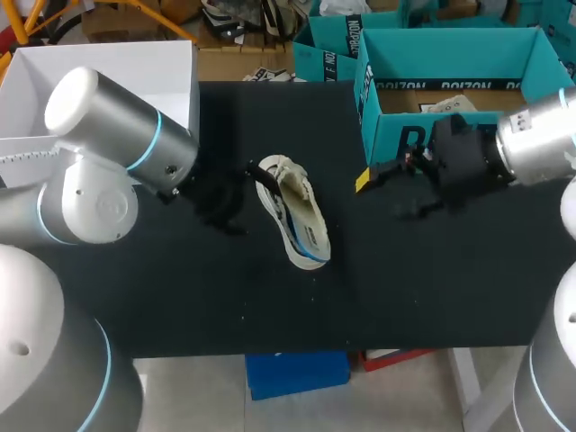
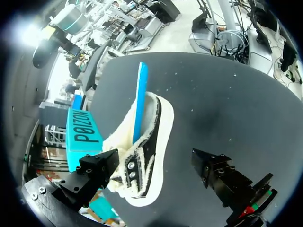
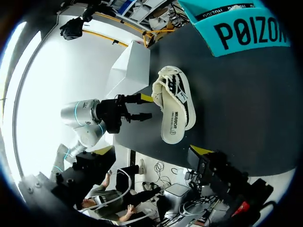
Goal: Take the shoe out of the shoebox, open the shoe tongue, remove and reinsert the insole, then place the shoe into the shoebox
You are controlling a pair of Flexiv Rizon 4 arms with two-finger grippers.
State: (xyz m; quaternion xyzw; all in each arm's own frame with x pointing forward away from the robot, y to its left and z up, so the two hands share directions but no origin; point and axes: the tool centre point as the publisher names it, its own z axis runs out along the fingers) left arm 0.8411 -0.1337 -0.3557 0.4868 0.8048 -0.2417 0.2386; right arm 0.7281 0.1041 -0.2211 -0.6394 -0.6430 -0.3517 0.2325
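Left gripper (image 3: 145,107), fingers apart and empty, just beside the cream shoe (image 1: 295,211); right gripper (image 1: 382,191), also spread and empty, farther off on the shoe's other side. The shoe stands upright outside the teal shoebox (image 1: 405,135), likely light and soft; pinch its firmer heel.

The white-and-black fleece-lined shoe (image 1: 295,214) stands on its sole near the middle of the black worktop (image 1: 423,288). A blue flat insole (image 2: 139,99) sits in the shoe's opening. The left hand (image 1: 241,200) is just beside the shoe, on its left. The right hand (image 1: 382,191) is to the shoe's right, apart from it. The teal cardboard shoebox (image 1: 396,126) stands behind and to the right of the shoe, directly behind the right hand.
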